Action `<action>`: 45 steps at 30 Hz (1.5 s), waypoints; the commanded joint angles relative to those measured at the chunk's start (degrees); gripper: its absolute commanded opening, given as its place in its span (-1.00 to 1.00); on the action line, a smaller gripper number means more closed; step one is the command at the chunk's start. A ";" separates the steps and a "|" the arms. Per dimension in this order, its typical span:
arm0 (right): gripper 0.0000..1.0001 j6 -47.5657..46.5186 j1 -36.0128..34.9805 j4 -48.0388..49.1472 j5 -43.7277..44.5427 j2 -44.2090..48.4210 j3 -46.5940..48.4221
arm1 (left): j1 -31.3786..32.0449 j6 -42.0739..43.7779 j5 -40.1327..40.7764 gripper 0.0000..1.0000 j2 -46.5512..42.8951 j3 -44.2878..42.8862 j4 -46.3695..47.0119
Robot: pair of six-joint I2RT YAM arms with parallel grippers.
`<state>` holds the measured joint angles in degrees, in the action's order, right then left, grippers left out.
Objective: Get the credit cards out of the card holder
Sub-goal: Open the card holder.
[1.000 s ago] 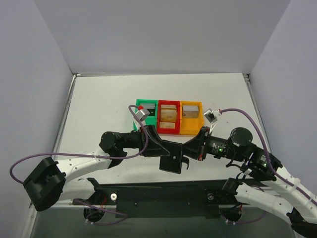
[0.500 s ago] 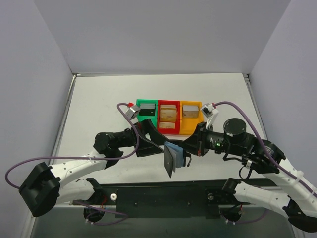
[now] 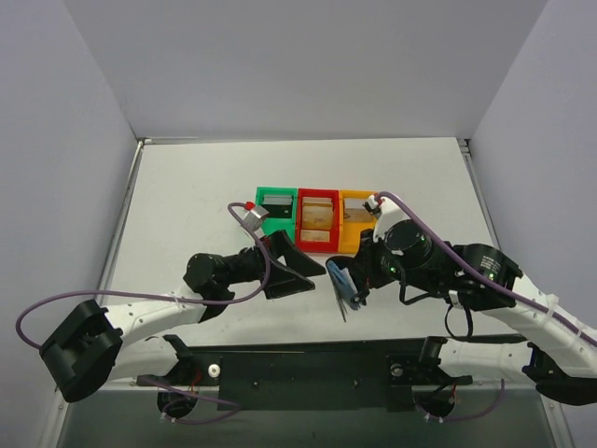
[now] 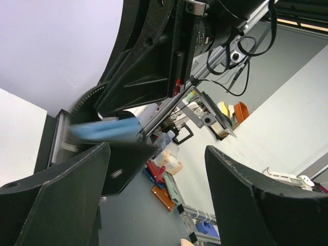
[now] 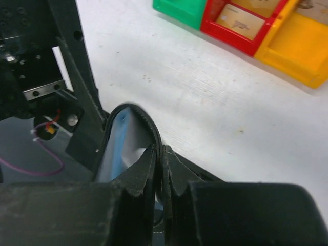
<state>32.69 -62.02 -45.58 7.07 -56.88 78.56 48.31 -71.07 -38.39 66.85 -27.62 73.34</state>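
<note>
The card holder (image 3: pixel 340 292), black-edged with pale blue-grey panels, hangs edge-on well above the table in front of the bins. My right gripper (image 3: pixel 354 279) is shut on its black edge. In the right wrist view the right gripper (image 5: pixel 163 156) pinches that edge, and the blue panel of the card holder (image 5: pixel 114 141) curves away to the left. My left gripper (image 3: pixel 315 276) stands open a little to the left of the holder, apart from it. In the left wrist view the left gripper (image 4: pixel 154 197) has nothing between its fingers, and the card holder (image 4: pixel 105 130) shows blurred beyond it. Whether credit cards sit inside the holder cannot be told.
A green bin (image 3: pixel 276 206), a red bin (image 3: pixel 317 220) and an orange bin (image 3: pixel 358 221) stand side by side behind the grippers, each with a card or cards in it. The same bins (image 5: pixel 241 23) run along the top of the right wrist view. Grey walls enclose the table.
My left gripper has let go of the card holder and opened wide. The right gripper has carried the holder to the right and turned it edge-on.
</note>
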 commanded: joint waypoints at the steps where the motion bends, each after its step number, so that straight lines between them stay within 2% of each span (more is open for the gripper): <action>1: -1.00 -1.05 0.23 -3.99 7.52 0.45 2.91 | 0.38 1.72 1.04 0.71 1.35 0.46 7.26; 7: -1.00 -0.87 2.96 -3.03 -0.72 1.42 3.96 | -0.59 4.09 3.76 0.72 1.26 3.62 6.46; 14: -1.00 -2.10 3.13 -1.62 -9.24 1.25 4.84 | -0.94 4.27 3.59 0.72 2.32 3.18 8.83; 19: -1.00 -5.34 3.83 -1.61 -14.88 2.65 6.69 | -4.97 5.23 1.74 0.73 -2.59 3.79 7.53; 25: -1.00 -7.55 6.12 -1.88 -23.06 4.76 9.15 | -11.04 12.61 3.32 0.73 -17.70 6.52 -7.85; 27: -1.00 -7.81 6.30 -1.88 -25.96 4.68 9.94 | -12.19 14.55 4.37 0.89 -21.57 6.87 -14.42; 29: -1.00 -7.81 6.47 -1.70 -27.80 4.32 10.47 | -12.28 14.73 4.38 0.95 -23.08 6.96 -15.33; 32: -1.00 -7.90 6.47 -1.27 -30.01 3.01 11.26 | -12.19 11.14 1.05 0.95 -19.15 6.79 -10.61; 35: -1.00 -7.38 6.38 1.10 -33.16 2.57 11.17 | -11.84 4.82 -0.72 0.95 -12.47 6.79 -0.17; 39: -1.00 -6.76 6.30 3.13 -35.28 2.48 10.73 | -9.65 0.68 -1.69 0.95 -6.57 6.08 9.95; 45: -1.00 -6.41 6.21 3.75 -36.43 2.48 10.38 | -6.22 1.99 -1.95 0.93 -4.80 4.76 12.70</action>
<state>25.65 -55.86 -46.00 -26.61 -54.81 88.58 40.60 -68.58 -38.63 62.30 -20.91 71.13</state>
